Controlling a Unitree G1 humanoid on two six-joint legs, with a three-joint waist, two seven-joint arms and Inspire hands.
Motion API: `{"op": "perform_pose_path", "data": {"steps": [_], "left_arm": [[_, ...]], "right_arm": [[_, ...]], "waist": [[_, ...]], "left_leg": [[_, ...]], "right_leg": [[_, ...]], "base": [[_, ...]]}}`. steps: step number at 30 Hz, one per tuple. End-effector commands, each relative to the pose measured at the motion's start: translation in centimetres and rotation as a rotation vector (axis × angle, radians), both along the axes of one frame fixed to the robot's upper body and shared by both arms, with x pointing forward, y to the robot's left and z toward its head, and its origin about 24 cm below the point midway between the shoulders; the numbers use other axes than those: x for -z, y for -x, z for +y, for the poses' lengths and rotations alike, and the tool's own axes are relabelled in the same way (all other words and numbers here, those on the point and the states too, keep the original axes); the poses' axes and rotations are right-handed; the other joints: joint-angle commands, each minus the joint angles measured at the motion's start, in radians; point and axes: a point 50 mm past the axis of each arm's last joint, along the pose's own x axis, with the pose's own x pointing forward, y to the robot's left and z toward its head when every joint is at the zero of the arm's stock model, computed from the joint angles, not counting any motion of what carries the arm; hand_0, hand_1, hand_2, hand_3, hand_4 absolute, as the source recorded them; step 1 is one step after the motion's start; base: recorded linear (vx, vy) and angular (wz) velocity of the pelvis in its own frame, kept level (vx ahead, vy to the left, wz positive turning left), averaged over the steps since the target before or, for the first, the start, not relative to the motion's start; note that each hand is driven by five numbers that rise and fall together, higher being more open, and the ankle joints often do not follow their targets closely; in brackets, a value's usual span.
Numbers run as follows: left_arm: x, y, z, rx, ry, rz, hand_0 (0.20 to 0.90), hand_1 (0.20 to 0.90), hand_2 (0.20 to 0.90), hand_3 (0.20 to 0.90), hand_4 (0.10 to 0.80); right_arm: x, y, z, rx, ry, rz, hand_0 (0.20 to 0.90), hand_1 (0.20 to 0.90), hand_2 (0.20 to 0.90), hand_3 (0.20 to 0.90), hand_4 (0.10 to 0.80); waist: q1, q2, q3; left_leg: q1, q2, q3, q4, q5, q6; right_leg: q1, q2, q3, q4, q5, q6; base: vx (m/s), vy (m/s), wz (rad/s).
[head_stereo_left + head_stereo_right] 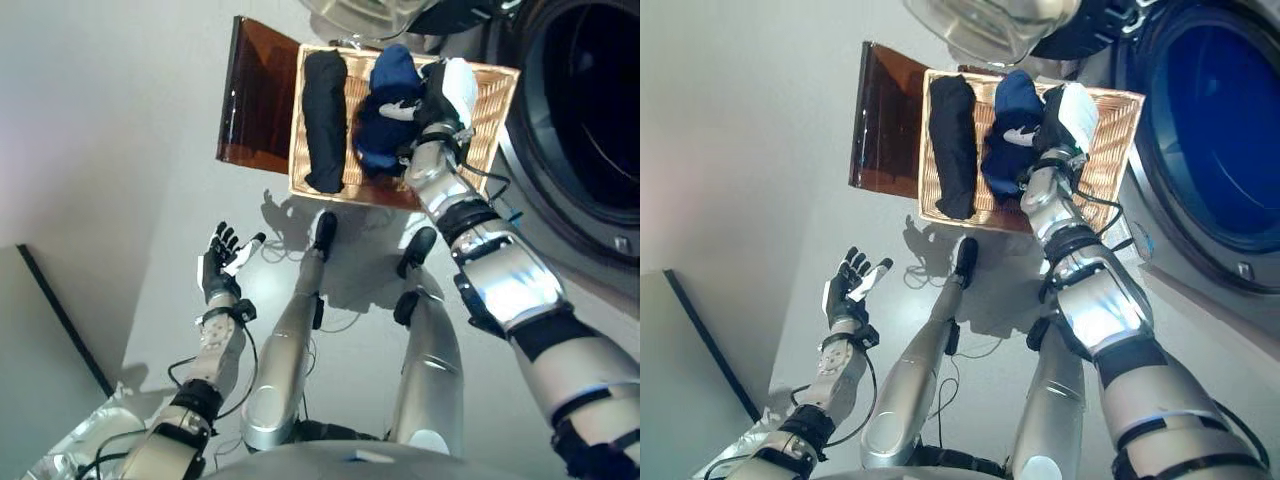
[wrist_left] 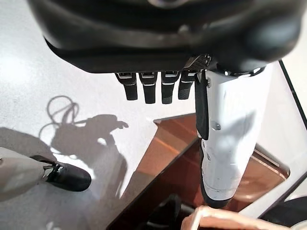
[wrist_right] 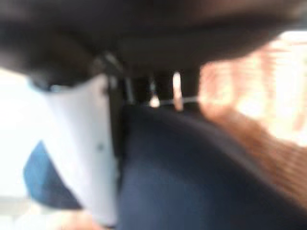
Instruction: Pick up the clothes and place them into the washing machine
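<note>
A wicker basket (image 1: 495,110) stands on a brown table in front of me. It holds a rolled black garment (image 1: 324,120) on its left side and a bundled navy blue garment (image 1: 385,100) in the middle. My right hand (image 1: 440,100) reaches into the basket and grips the blue garment's right side. In the right wrist view the blue garment (image 3: 192,177) bulges right against the palm beside the white-covered thumb (image 3: 81,143). My left hand (image 1: 218,262) hovers open over the bare floor at lower left, holding nothing.
The washing machine's round dark opening (image 1: 590,110) is just right of the basket, and its glass door (image 1: 360,18) swings out beyond the basket's far edge. The brown table shows at the basket's left side.
</note>
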Motion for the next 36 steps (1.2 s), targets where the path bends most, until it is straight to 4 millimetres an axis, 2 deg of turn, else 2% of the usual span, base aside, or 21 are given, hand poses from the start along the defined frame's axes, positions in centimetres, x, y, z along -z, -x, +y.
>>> {"op": "perform_pose_path", "data": {"steps": [1, 3, 4, 5, 8, 10, 13, 14, 20, 29, 36], "left_arm": [[1.5, 1.2, 0.5, -0.024, -0.030, 0.069, 0.900, 0.900, 0.900, 0.900, 0.800], [1.7, 1.3, 0.6, -0.027, -0.031, 0.077, 0.900, 0.900, 0.900, 0.900, 0.800], [2.3, 1.8, 0.6, -0.028, -0.027, 0.109, 0.900, 0.900, 0.900, 0.900, 0.800], [2.3, 1.7, 0.6, -0.028, -0.027, 0.107, 0.900, 0.900, 0.900, 0.900, 0.800], [3.2, 2.4, 0.6, -0.021, -0.016, 0.148, 0.900, 0.900, 0.900, 0.900, 0.800], [3.2, 2.5, 0.5, -0.016, -0.011, 0.151, 0.900, 0.900, 0.900, 0.900, 0.800], [3.7, 3.0, 0.1, 0.008, 0.006, 0.169, 0.900, 0.900, 0.900, 0.900, 0.800], [3.7, 3.0, 0.1, 0.008, 0.006, 0.168, 0.900, 0.900, 0.900, 0.900, 0.800], [4.1, 3.4, -0.8, 0.049, 0.055, 0.179, 0.900, 0.900, 0.900, 0.900, 0.800], [4.3, 3.7, -1.5, 0.068, 0.095, 0.185, 0.900, 0.900, 0.900, 0.900, 0.800], [3.9, 3.2, -2.3, 0.088, 0.127, 0.160, 0.900, 0.900, 0.900, 0.900, 0.800]], "right_arm": [[-5.5, 0.7, 0.6, -0.120, -0.211, -0.299, 0.200, 0.200, 0.200, 0.200, 0.300], [-5.5, 0.9, 0.4, -0.131, -0.237, -0.313, 0.200, 0.200, 0.200, 0.200, 0.300], [-5.4, 1.3, 0.0, -0.163, -0.321, -0.344, 0.200, 0.200, 0.200, 0.200, 0.300], [-5.4, 1.3, 0.0, -0.163, -0.321, -0.345, 0.200, 0.200, 0.200, 0.200, 0.300], [-4.6, 2.1, -1.0, -0.213, -0.461, -0.383, 0.200, 0.200, 0.200, 0.200, 0.300], [-4.6, 2.2, -1.3, -0.228, -0.486, -0.393, 0.200, 0.200, 0.200, 0.200, 0.300], [-3.6, 2.9, -2.1, -0.288, -0.672, -0.425, 0.200, 0.200, 0.200, 0.200, 0.300], [-3.6, 2.9, -2.1, -0.288, -0.672, -0.425, 0.200, 0.200, 0.200, 0.200, 0.300], [-2.0, 3.3, -4.7, -0.290, -0.990, -0.498, 0.200, 0.200, 0.200, 0.200, 0.300], [-2.0, 2.9, -6.6, -0.242, -1.126, -0.528, 0.200, 0.200, 0.200, 0.200, 0.300], [-0.4, 2.2, -6.9, -0.198, -1.289, -0.510, 0.200, 0.200, 0.200, 0.200, 0.300]], "waist": [[-0.028, 0.036, 0.001], [-0.033, 0.034, 0.001], [-0.047, 0.030, 0.001], [-0.045, 0.030, 0.001], [-0.069, 0.033, 0.001], [-0.071, 0.036, 0.001], [-0.088, 0.039, 0.001], [-0.088, 0.039, 0.001], [-0.104, 0.056, -0.014], [-0.104, 0.071, -0.013], [-0.101, 0.078, 0.001]], "left_leg": [[0.057, -0.056, 0.092, -0.026, -0.049, -0.042], [0.066, -0.054, 0.097, -0.026, -0.050, -0.041], [0.093, -0.056, 0.103, -0.026, -0.058, -0.039], [0.090, -0.054, 0.104, -0.026, -0.056, -0.039], [0.142, -0.058, 0.114, -0.026, -0.069, -0.035], [0.149, -0.057, 0.115, -0.026, -0.068, -0.034], [0.187, -0.059, 0.121, -0.026, -0.078, -0.030], [0.187, -0.059, 0.121, -0.026, -0.077, -0.030], [0.211, -0.065, 0.123, -0.026, -0.092, -0.030], [0.195, -0.061, 0.132, -0.026, -0.091, -0.034], [0.177, -0.059, 0.137, -0.026, -0.089, -0.037]], "right_leg": [[0.117, 0.006, 0.081, -0.087, -0.027, 0.059], [0.124, 0.009, 0.084, -0.092, -0.022, 0.058], [0.150, 0.008, 0.088, -0.093, -0.029, 0.059], [0.148, 0.009, 0.089, -0.097, -0.023, 0.059], [0.193, 0.010, 0.101, -0.095, -0.033, 0.058], [0.201, 0.013, 0.105, -0.100, -0.028, 0.058], [0.236, 0.015, 0.110, -0.101, -0.036, 0.055], [0.236, 0.015, 0.110, -0.102, -0.036, 0.055], [0.256, 0.017, 0.120, -0.097, -0.054, 0.053], [0.230, 0.028, 0.134, -0.090, -0.051, 0.047], [0.202, 0.031, 0.139, -0.076, -0.056, 0.043]], "base": [[0.024, -0.025, -0.14], [0.030, -0.018, -0.13], [0.032, -0.014, -0.12], [0.037, -0.003, -0.13], [0.047, 0.007, -0.11], [0.025, -0.005, -0.04], [0.040, -0.010, -0.06], [0.000, 0.000, 0.00], [0.030, -0.010, -0.02], [0.000, 0.000, 0.00], [0.000, 0.000, 0.00]]}}
